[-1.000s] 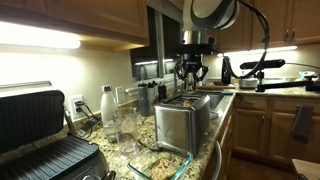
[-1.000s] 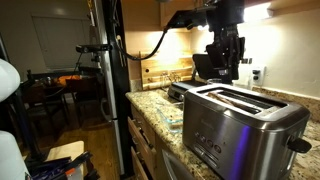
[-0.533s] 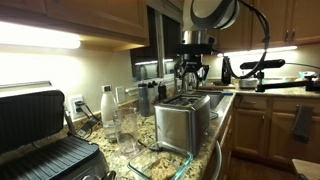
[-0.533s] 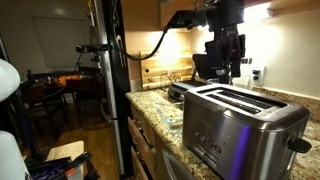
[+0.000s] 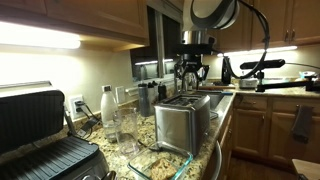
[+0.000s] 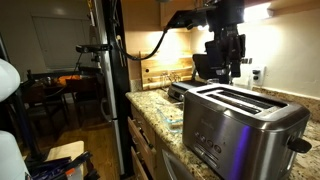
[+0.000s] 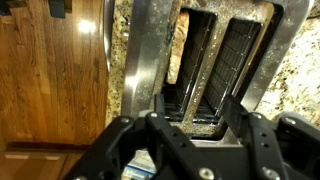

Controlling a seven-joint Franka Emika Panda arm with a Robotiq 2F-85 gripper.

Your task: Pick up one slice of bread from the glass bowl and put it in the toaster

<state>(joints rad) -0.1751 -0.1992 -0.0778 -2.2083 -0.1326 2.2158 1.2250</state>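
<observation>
The brushed steel toaster [image 5: 183,122] stands on the granite counter; it shows in both exterior views [image 6: 240,120] and from above in the wrist view [image 7: 200,50]. A tan slice of bread [image 7: 177,47] stands in its left slot in the wrist view. My gripper [image 5: 189,74] hangs above the far end of the toaster, open and empty, also in an exterior view [image 6: 227,62] and the wrist view [image 7: 197,112]. The glass bowl [image 5: 165,165] sits in front of the toaster, near the counter edge.
A black-and-silver contact grill [image 5: 40,135] stands at the near left. Clear drinking glasses [image 5: 122,122] and a white bottle [image 5: 106,104] stand beside the toaster. A black fridge [image 6: 108,60] and wooden floor [image 7: 50,80] lie past the counter edge.
</observation>
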